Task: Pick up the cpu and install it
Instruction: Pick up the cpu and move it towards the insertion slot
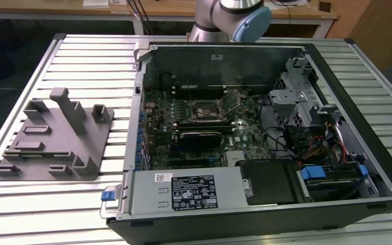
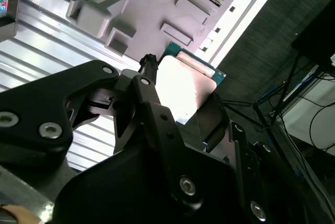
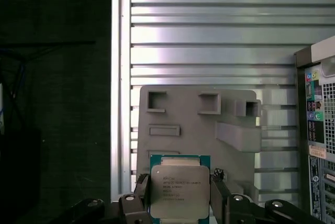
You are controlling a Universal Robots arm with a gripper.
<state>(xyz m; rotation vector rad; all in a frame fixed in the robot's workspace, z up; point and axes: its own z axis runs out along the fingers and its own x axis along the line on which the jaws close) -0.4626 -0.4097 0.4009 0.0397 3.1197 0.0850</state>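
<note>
The cpu (image 3: pixel 179 191) is a flat square chip with a silvery top plate and a green rim, and it sits between my gripper's (image 3: pixel 179 195) black fingers (image 3: pixel 140 195). In the second wrist view the cpu (image 2: pixel 183 85) shines brightly, clamped on two sides by the gripper (image 2: pixel 183 103). The gripper is shut on the cpu and holds it above the grey fixture block (image 3: pixel 193 124). The motherboard's black socket frame (image 1: pixel 206 109) lies inside the open computer case (image 1: pixel 387 168), at the exterior view's right of the fixture block (image 1: pixel 53 138).
The slatted metal table (image 1: pixel 80 61) carries the fixture block and the case. The case holds drive bays, cables (image 1: pixel 318 148) and a power supply (image 1: pixel 189 191). The arm's base (image 1: pixel 226 20) rises behind the case. The table edge (image 3: pixel 118 77) borders dark floor.
</note>
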